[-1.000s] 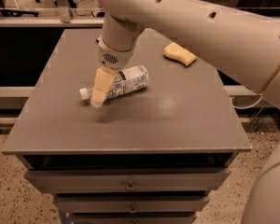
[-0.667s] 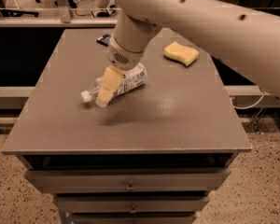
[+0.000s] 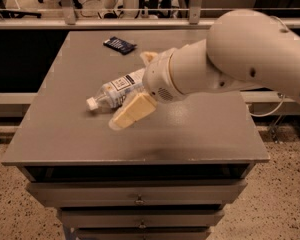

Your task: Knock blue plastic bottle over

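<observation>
The blue plastic bottle (image 3: 115, 90) lay on its side near the middle of the grey table (image 3: 205, 134), white cap pointing left. Thin-walled and apparently light, it looked apt to roll or dent, and I judged its labelled middle the best place to push. My gripper (image 3: 131, 112) hung just in front of it, arm reaching in from the right. It was released, wide open.

The blue plastic bottle (image 3: 121, 88) is clear, with a white cap and a white label with dark print. The pale yellow-cream gripper (image 3: 119, 120), on a cream-white arm (image 3: 240, 54), hangs just in front of it over the grey surface (image 3: 200, 129). The packet (image 3: 119, 45) is dark blue.
</observation>
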Available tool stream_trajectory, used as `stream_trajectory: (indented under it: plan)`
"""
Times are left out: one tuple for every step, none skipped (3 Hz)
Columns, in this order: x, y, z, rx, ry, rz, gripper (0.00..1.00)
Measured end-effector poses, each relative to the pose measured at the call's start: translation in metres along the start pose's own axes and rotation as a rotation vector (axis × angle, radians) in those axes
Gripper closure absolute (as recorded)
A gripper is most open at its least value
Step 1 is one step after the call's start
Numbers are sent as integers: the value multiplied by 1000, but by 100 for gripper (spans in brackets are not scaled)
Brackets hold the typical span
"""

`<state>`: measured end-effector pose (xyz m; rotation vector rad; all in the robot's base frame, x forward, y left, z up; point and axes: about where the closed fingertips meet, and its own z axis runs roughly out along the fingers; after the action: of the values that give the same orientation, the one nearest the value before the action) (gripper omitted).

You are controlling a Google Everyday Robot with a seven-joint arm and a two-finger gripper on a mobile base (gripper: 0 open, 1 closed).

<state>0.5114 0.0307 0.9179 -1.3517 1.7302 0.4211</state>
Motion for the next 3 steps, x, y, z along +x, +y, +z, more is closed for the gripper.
stream_trajectory:
  plan:
    - [3, -7, -17, 30, -15, 6, 0]
    - [-2, -9, -16, 30, -12, -16, 0]
    - [12, -63, -60, 87, 27, -81, 0]
